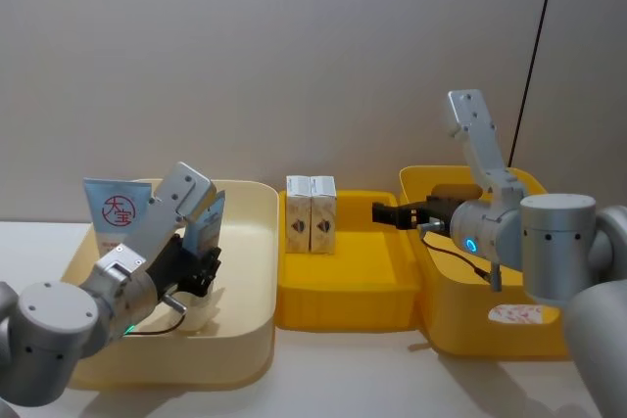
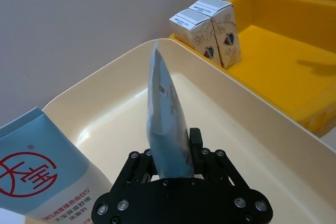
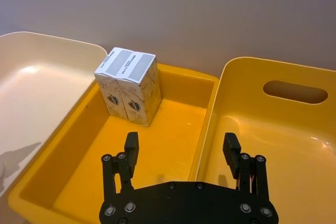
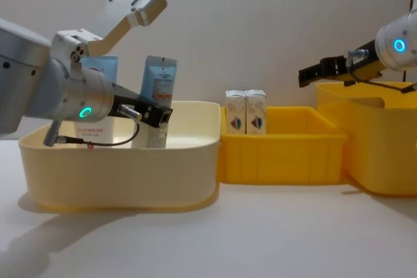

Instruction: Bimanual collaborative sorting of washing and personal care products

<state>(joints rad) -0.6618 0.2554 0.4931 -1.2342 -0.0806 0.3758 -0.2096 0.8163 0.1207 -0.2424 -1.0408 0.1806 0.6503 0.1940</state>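
The left gripper (image 2: 170,153) is clamped on the lower part of a pale blue-white tapering tube (image 2: 165,108), its black fingers (image 2: 197,140) pressing both flat faces. The tube stands upright from the gripper, narrow edge toward the wrist camera, with small dark print and a touch of red near the grip. In the chest view the gripper (image 4: 161,114) holds it inside the cream bin (image 4: 130,174), with the tube's (image 4: 158,83) flat end above the rim. Just beside the gripper, on the side away from the other bins, a light blue tube (image 2: 37,177) stands with a red round logo and red lettering on its face; in the head view it (image 1: 118,208) rises behind the left arm.

Beyond the tube's tip, past the cream bin's rim (image 2: 236,114), two small white cartons (image 2: 207,30) stand side by side and touching in the back corner of the middle yellow bin (image 2: 283,45). Each carton has a grey top panel, a pale drawn pattern and a small blue-red shield.

The right gripper (image 3: 181,145) is spread wide with nothing between its fingers, hovering above the wall shared by the middle yellow bin (image 3: 173,129) and the taller yellow bin (image 3: 273,129). The cartons (image 3: 128,85) lie ahead of it, well apart. All bins rest on the counter (image 4: 260,232).
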